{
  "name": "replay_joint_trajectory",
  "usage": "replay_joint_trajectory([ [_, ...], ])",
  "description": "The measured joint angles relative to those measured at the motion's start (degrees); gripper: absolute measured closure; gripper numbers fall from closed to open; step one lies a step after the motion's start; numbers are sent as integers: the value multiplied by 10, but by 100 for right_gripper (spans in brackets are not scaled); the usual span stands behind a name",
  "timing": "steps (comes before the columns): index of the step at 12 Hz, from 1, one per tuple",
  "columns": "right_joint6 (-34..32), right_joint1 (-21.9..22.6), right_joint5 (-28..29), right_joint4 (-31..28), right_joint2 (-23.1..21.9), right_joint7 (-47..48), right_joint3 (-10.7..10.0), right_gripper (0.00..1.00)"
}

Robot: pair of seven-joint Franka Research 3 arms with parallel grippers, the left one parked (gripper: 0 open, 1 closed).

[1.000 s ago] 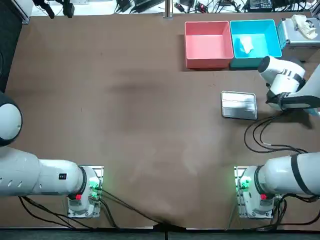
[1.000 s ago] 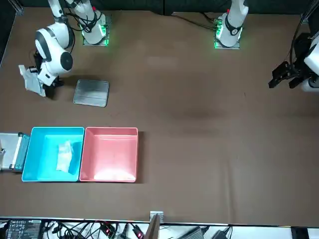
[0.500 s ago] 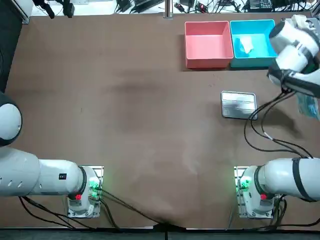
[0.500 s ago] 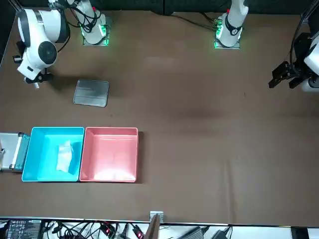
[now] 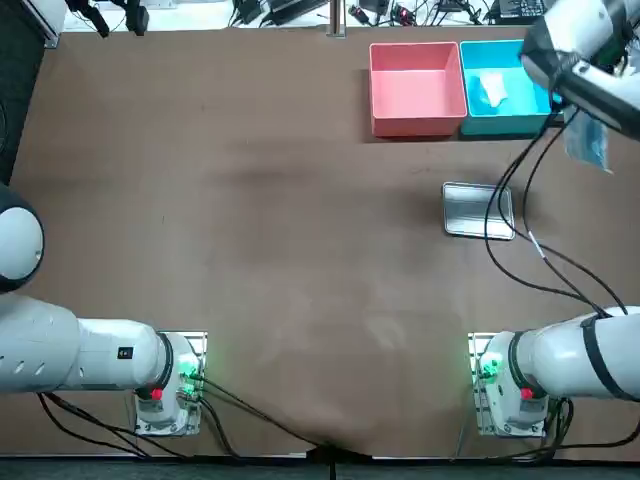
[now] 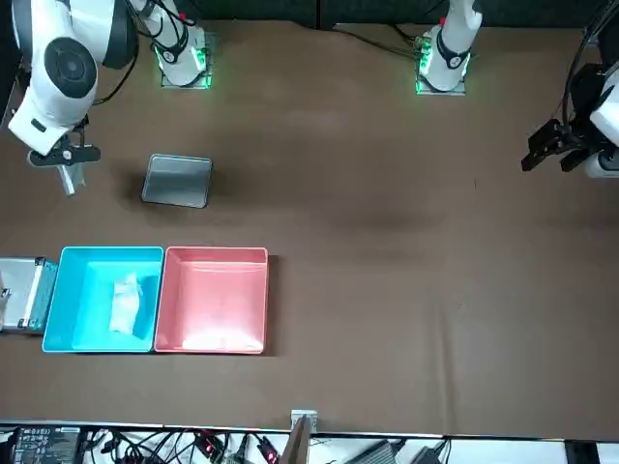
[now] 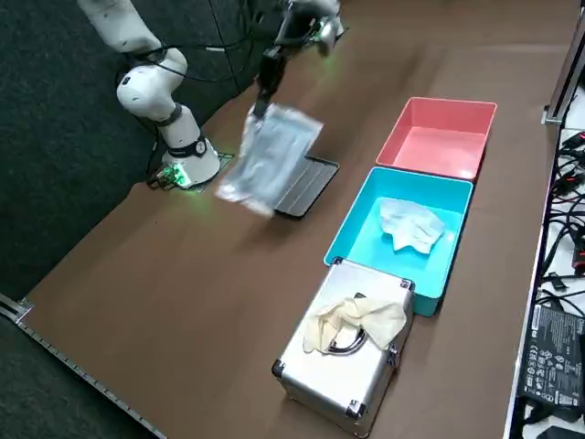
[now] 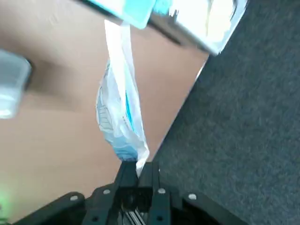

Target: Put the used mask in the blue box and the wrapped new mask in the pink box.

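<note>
Clamped narrow on one edge of wrapped new mask (image 8: 119,117): right gripper (image 8: 137,168). Dangling high off table, out past blue box (image 5: 505,125). Probably light, limp, slick film, prone to swing. Edge pinch looks adequate; better nearer mid-seam. Bound for pink box (image 5: 417,95).

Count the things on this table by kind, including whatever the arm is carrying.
Masks: 2 (used mask in the blue box, wrapped mask hanging from the right claw)
Open boxes: 2 (pink box, blue box)
Flat metal tin: 1
Silver case: 1
Pale cloth on the case: 1
Total: 7
</note>
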Motion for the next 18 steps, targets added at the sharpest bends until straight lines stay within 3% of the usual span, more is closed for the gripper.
replay_joint_trajectory([
  [5, -22, 33, 100, 198, 104, 18, 0, 99],
  [10, -19, 58, 199, 360, 209, 153, 0, 99],
  [13, 24, 77, 236, 410, 259, 243, 1, 99],
  [16, 92, 101, 244, 418, 310, 358, 0, 99],
  [18, 97, 117, 243, 419, 335, 402, 0, 99],
])
